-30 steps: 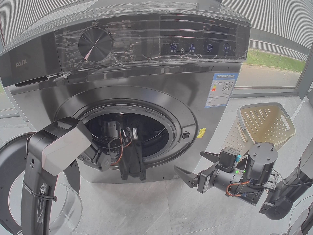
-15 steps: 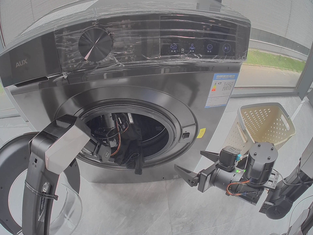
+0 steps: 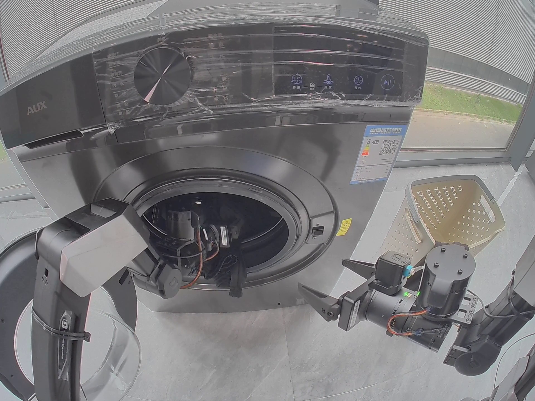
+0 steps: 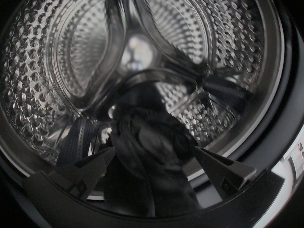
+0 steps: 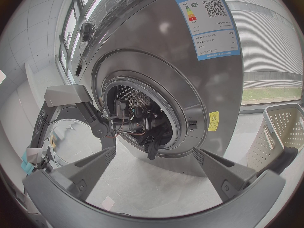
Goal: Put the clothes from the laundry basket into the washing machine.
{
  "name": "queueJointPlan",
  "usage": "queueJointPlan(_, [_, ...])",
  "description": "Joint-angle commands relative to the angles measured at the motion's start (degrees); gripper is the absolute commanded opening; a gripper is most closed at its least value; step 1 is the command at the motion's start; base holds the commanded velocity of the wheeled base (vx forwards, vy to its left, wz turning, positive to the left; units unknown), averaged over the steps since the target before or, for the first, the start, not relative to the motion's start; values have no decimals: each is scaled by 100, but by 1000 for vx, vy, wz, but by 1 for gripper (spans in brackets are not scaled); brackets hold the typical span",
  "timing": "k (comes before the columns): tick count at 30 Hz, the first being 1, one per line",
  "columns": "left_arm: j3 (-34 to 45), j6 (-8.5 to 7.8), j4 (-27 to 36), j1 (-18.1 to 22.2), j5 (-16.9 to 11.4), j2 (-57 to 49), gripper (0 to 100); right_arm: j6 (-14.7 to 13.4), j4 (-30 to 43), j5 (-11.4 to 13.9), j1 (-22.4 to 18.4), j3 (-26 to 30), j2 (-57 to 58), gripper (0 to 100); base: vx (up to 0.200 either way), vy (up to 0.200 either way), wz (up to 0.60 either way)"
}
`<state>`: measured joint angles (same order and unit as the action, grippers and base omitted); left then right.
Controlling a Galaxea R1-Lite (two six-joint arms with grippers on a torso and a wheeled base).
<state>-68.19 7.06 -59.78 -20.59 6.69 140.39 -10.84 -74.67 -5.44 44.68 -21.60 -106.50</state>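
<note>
Clothes (image 4: 142, 174) (dark, shape unclear) overhang washing machine rim (image 3: 304, 226); left gripper (image 4: 152, 151) agape.

Floor (image 3: 251, 357): large grey tiles with faint marbling and thin joints. One small pale square patch (image 5: 108, 203) lies flat on the floor; its material cannot be determined. Glazing stands at the far right, bounded by a dark upright frame (image 3: 521, 129) and a grey sill (image 3: 446, 160). Beyond the glass there is a paved strip (image 3: 451, 132), a grass verge (image 3: 473, 104) behind it, then a grey ribbed building wall (image 3: 462, 29). A white tiled ceiling (image 5: 28, 32) adjoins a row of window panes (image 5: 71, 32).
</note>
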Motion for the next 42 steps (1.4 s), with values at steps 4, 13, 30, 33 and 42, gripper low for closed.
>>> queueJointPlan(4, [685,-249,134,-103,-300,-196,100,-6,-4,-1,32,24,-3,100,0,0,0])
queueJointPlan(13, [869,-389,134,-182,-362,-3,100,3,-4,-1,32,51,-3,100,0,0,0])
queueJointPlan(30, [1010,-469,134,-147,-388,-29,0,3,-4,-10,32,60,-3,100,0,0,0])
queueJointPlan(33, [922,-460,134,-138,-379,-64,0,3,-4,-19,32,51,-11,100,0,0,0])
queueJointPlan(42, [1107,-477,160,-129,-379,-231,0,11,-4,-19,-3,60,-3,100,0,0,0])
